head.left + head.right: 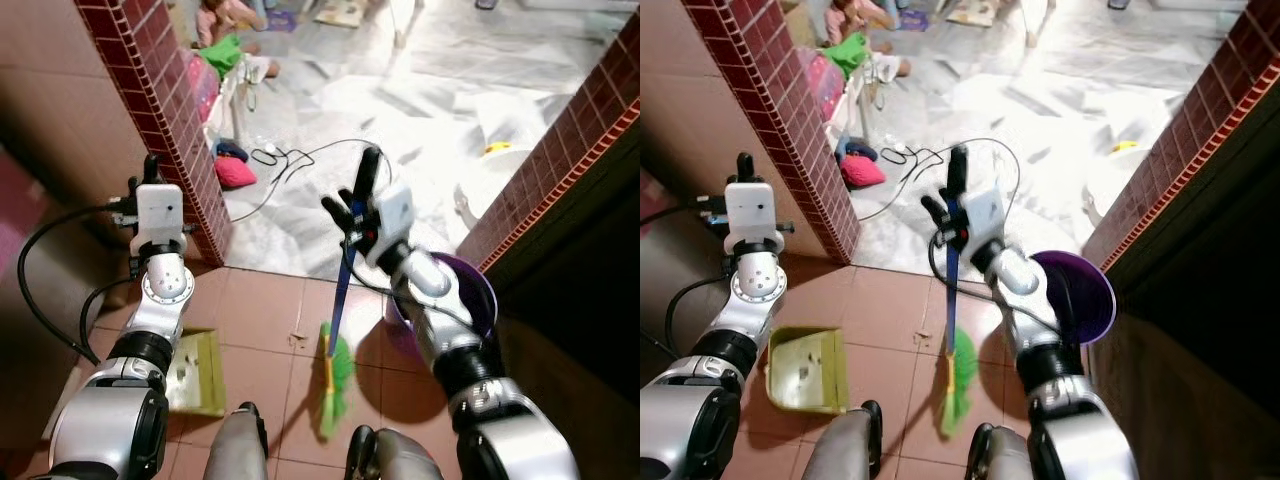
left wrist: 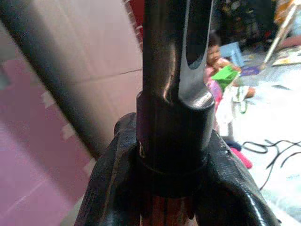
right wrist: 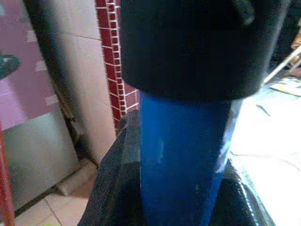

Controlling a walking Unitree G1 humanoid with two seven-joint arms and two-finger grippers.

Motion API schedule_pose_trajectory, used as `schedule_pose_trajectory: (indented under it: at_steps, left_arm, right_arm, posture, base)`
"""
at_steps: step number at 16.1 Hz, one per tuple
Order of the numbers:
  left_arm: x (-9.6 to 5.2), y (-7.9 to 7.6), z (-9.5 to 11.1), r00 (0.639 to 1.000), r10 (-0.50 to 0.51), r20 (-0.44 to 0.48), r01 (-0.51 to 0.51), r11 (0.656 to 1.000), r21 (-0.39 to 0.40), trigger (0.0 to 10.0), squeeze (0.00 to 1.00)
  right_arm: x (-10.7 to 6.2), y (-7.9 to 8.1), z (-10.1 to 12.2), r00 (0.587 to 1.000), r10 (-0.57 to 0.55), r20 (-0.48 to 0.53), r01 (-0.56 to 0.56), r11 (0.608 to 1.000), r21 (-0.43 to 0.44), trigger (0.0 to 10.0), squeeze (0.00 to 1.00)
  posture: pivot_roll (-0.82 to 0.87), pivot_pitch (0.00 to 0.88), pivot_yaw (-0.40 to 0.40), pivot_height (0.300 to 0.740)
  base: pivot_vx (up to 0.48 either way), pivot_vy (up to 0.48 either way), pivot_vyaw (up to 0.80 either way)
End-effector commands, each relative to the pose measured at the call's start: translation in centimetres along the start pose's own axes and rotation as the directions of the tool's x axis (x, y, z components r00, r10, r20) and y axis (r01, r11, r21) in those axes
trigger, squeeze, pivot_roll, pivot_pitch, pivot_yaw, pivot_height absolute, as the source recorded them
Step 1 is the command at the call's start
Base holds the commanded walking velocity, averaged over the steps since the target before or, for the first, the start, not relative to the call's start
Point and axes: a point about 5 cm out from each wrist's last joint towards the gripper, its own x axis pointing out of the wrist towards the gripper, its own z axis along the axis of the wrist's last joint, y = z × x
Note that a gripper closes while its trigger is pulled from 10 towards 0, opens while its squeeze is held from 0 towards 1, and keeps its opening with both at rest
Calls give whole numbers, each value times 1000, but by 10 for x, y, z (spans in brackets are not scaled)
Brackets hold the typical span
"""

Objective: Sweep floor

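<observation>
Head views: robot's grey knees at bottom edge, cut off. Green bristle head of broom (image 1: 335, 372) on terracotta tile floor (image 1: 260, 310), below right gripper (image 1: 352, 205), which is clamped around blue handle. Yellow-green plastic dustpan (image 1: 806, 370) below left gripper (image 1: 150, 172), which grips dark pole; pole mostly hidden. Purple bucket (image 1: 1083, 293) behind right forearm, partly covered. Black cable (image 1: 290, 160) beyond on glossy marble.

Left wrist view: fingers hug shiny dark pole. Seated person beyond, blurred.

Right wrist view: smooth blue tube, black cap, between fingers.
</observation>
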Motion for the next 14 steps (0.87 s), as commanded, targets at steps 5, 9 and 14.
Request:
schedule_pose_trajectory:
  at_steps: [5,9,14]
  left_arm:
    - [5,-19,16,1000,-12,4,12,995,-100,10000,0]
    - [2,-39,29,996,-81,33,86,975,-203,10000,0]
    - [-11,-70,34,990,-144,-4,137,946,-294,10000,0]
  right_arm:
    - [-15,1,8,997,43,68,-33,988,-153,10000,0]
    - [-16,-8,21,991,29,134,-7,987,-159,10000,0]
    - [-7,-8,35,982,20,189,6,991,-135,10000,0]
  posture:
    - [-78,168,-7,740]
    - [-109,184,-19,740]
    - [-160,205,-18,740]
  base:
    - [0,0,0]
    - [0,0,0]
    - [0,0,0]
